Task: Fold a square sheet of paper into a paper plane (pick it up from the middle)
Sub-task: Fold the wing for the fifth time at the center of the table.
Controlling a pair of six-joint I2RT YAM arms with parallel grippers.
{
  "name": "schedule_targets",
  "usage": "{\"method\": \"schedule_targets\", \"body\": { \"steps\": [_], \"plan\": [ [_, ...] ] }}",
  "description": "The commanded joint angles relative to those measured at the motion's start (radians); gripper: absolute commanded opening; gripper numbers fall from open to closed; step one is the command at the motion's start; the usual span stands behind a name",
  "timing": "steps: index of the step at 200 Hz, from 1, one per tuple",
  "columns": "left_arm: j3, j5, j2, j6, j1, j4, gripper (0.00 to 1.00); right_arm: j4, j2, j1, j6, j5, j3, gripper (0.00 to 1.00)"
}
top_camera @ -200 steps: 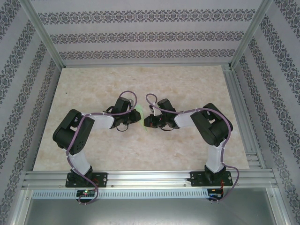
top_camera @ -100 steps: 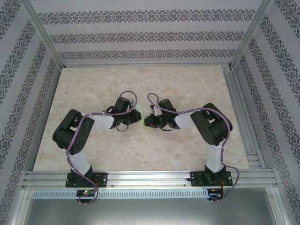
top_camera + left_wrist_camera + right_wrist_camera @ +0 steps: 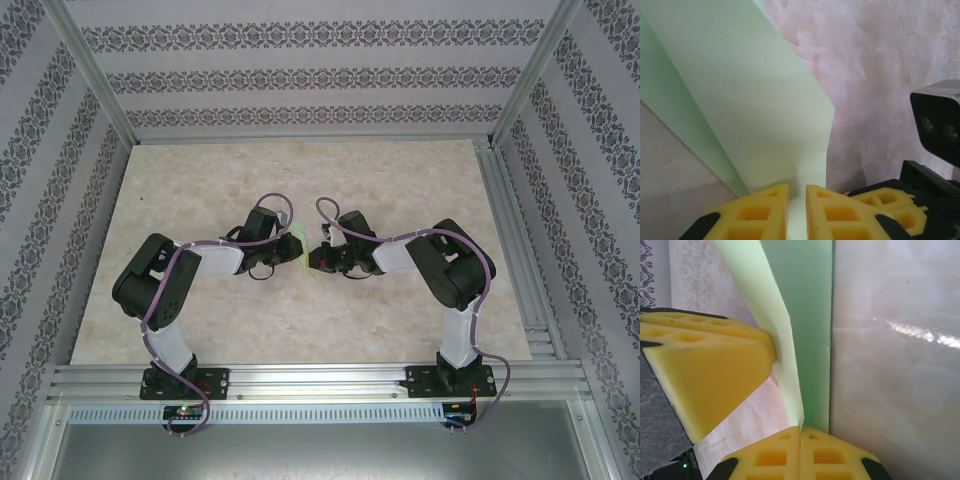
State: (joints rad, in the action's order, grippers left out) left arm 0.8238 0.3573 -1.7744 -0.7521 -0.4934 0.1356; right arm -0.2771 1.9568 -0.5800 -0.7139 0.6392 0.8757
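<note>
The fingers of your right gripper [image 3: 800, 431] have just pressed together on the paper plane [image 3: 750, 90]. The left gripper [image 3: 797, 189] stays slightly open by it. You can now crease.

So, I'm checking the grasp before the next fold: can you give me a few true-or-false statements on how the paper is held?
The left fingers pinch the green paper. False: they stand slightly apart.
The right fingers stand wide open. False: they are shut on the paper.
The paper lies flat and unfolded. False: it is creased and held by the right fingers.
The paper is near the middle of the table. True.
</note>
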Motion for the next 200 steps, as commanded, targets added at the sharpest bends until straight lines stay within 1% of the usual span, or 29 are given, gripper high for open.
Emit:
{"method": "schedule_targets", "body": {
  "steps": [1, 36, 85, 140, 164, 200],
  "plan": [
    [-0.003, 0.013, 0.011, 0.030, -0.009, 0.041, 0.17, 0.036, 0.049, 0.022, -0.008, -0.067, -0.023, 0.02],
    [0.009, -0.013, -0.007, 0.029, -0.009, 0.002, 0.16, 0.037, 0.050, 0.021, -0.007, -0.065, -0.024, 0.03],
    [0.029, -0.010, -0.043, 0.027, -0.009, -0.008, 0.16, 0.037, 0.048, 0.022, -0.007, -0.062, -0.024, 0.03],
    [0.044, -0.032, -0.064, 0.027, -0.009, -0.039, 0.15, 0.037, 0.043, 0.021, -0.002, -0.057, -0.027, 0.03],
    [0.041, -0.047, -0.065, 0.025, -0.010, -0.058, 0.15, 0.033, 0.027, 0.020, -0.001, -0.048, -0.023, 0.07],
    [0.049, -0.056, -0.080, 0.019, -0.009, -0.091, 0.15, 0.055, -0.022, 0.019, 0.007, -0.010, -0.002, 0.16]
  ]
}}
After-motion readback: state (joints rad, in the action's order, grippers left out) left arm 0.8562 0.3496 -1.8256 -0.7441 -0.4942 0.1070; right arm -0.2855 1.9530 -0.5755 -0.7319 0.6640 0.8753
